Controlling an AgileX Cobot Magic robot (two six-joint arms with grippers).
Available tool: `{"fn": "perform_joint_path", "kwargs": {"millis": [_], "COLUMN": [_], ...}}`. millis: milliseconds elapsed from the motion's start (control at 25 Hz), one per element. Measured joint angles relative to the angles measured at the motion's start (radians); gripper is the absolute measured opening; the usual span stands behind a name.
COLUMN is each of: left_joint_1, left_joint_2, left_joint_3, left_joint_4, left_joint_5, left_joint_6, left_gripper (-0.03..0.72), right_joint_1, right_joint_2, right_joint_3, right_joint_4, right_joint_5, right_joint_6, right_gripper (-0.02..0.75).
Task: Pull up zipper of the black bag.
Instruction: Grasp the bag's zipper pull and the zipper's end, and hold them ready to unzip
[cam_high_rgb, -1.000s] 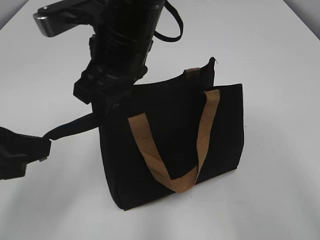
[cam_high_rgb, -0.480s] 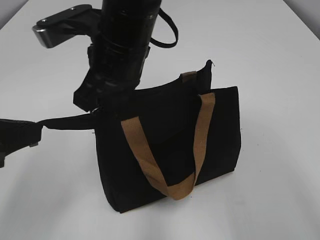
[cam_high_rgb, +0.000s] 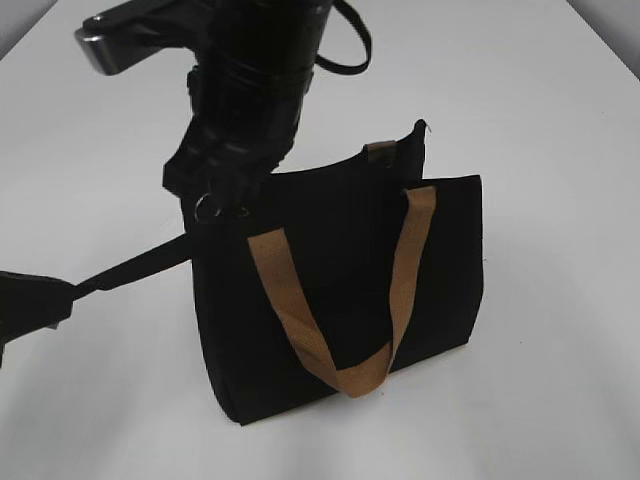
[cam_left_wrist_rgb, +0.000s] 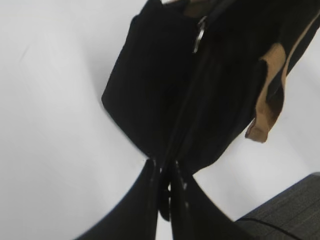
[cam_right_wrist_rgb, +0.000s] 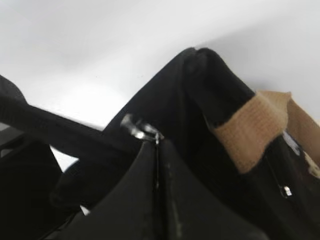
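**Both grippers clamped: right on the zipper pull, left on the side strap**

Your right gripper (cam_right_wrist_rgb: 156, 150) has its fingers pressed together with no gap, pinching the zipper (cam_right_wrist_rgb: 140, 128), whose silvery pull tab sticks out just above the fingertips. In the exterior view that arm comes down from the top and meets the black bag (cam_high_rgb: 340, 290) at its upper left corner, where a small metal ring shows beside the gripper (cam_high_rgb: 215, 200).

Your left gripper (cam_left_wrist_rgb: 164, 192) is likewise closed, its two dark fingers squeezed onto the black side strap (cam_left_wrist_rgb: 192, 107). The strap runs taut from the fingertips up to the bag's end panel. In the exterior view you can see this gripper (cam_high_rgb: 45, 300) at the far left edge, low, with the strap (cam_high_rgb: 135, 265) stretched in a straight line between it and the bag.

The bag stands upright on the white table (cam_high_rgb: 560, 120), near the middle. One tan webbing handle (cam_high_rgb: 340, 300) hangs down its front face in a loop; a tab of the other (cam_high_rgb: 380, 150) shows at the back rim. The mouth of the bag gapes open towards its right end.
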Motion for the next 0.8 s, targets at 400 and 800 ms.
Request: {"fn": "perform_joint_path", "kwargs": {"millis": [400, 800], "left_joint_1": [0.008, 0.021], "left_joint_2": [0.043, 0.049], "left_joint_3": [0.000, -0.006], "left_joint_4": [0.007, 0.046], "left_joint_5": [0.065, 0.078], "left_joint_6": [0.000, 0.000], "left_gripper": [0.024, 0.024], "right_joint_1": [-0.080, -0.234], "right_joint_2": [-0.058, -0.086], "right_joint_3": [0.004, 0.005], "right_joint_4": [-0.034, -0.035], "right_joint_5": [0.027, 0.034], "right_joint_6": [0.007, 0.045], "right_gripper": [-0.001, -0.001]}}
